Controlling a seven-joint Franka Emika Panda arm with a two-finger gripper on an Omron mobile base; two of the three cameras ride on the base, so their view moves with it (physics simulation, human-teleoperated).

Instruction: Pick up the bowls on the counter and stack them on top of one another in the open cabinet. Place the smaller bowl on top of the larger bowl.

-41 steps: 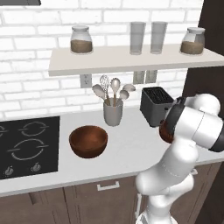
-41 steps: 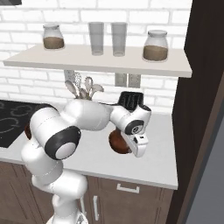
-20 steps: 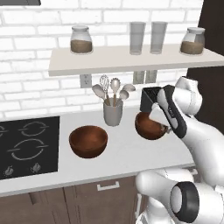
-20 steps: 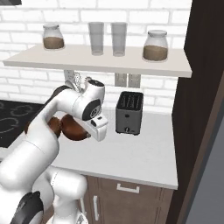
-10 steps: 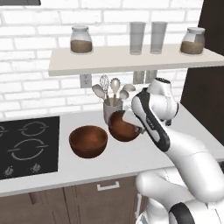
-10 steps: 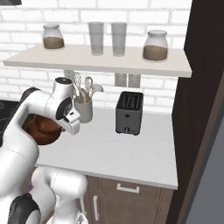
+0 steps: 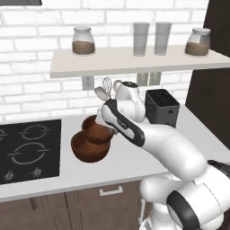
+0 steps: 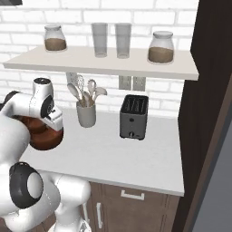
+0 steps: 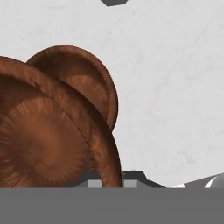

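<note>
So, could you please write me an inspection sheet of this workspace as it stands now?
Surface: pale counter with an inset black cooktop.
Job's things: the smaller bowl is carried tilted above the larger bowl, which sits on the counter beside the cooktop. The open cabinet holds no bowl yet.
Clutter: grey utensil cup and black toaster at the wall; two jars and two glasses on the shelf.
Grippers: the gripper grips the smaller bowl's rim.
Cables: nothing seen.
Surroundings: white brick wall, wall outlets, dark wood fronts.
</note>
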